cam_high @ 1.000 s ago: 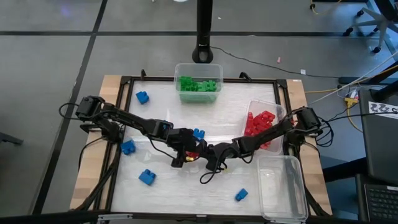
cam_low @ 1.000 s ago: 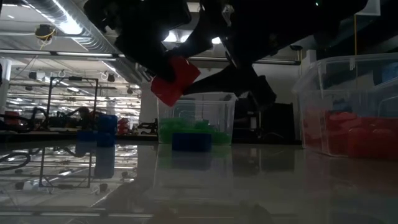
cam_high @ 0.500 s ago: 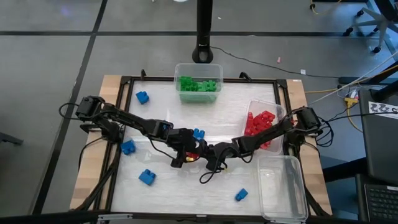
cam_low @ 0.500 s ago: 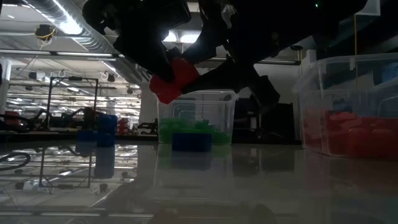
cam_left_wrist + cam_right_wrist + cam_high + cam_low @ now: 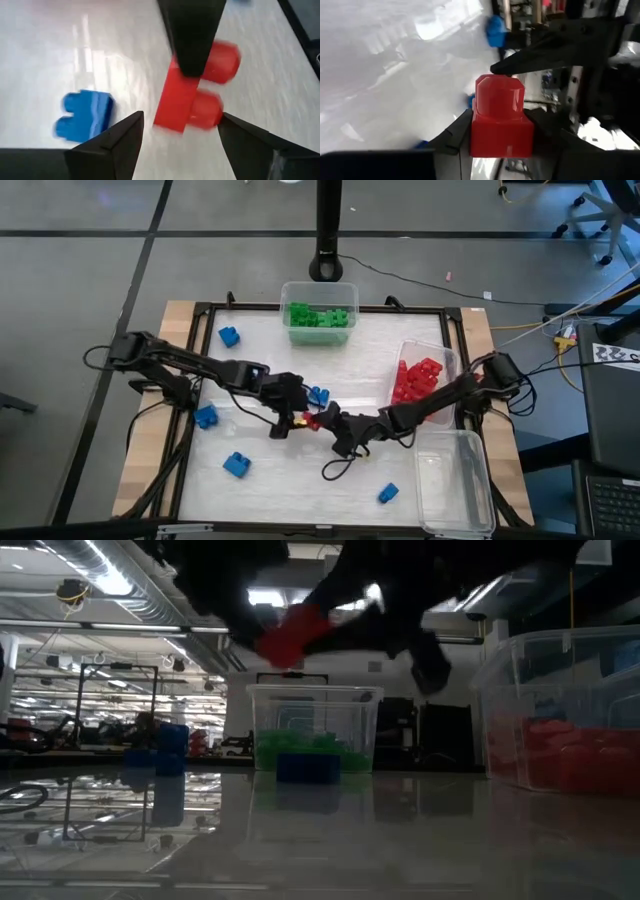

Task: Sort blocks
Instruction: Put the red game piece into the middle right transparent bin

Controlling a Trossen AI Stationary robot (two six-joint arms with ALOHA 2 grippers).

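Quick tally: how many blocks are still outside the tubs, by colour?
Blue blocks: 5
Red block: 1, held by the right gripper
Green: 0
Total: 6

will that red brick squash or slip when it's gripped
Probably rigid: the red brick shows square edges clamped in the right gripper, the left gripper open beside it. Glossy plastic, so it may slip. Flat sides suggest it won't roll.
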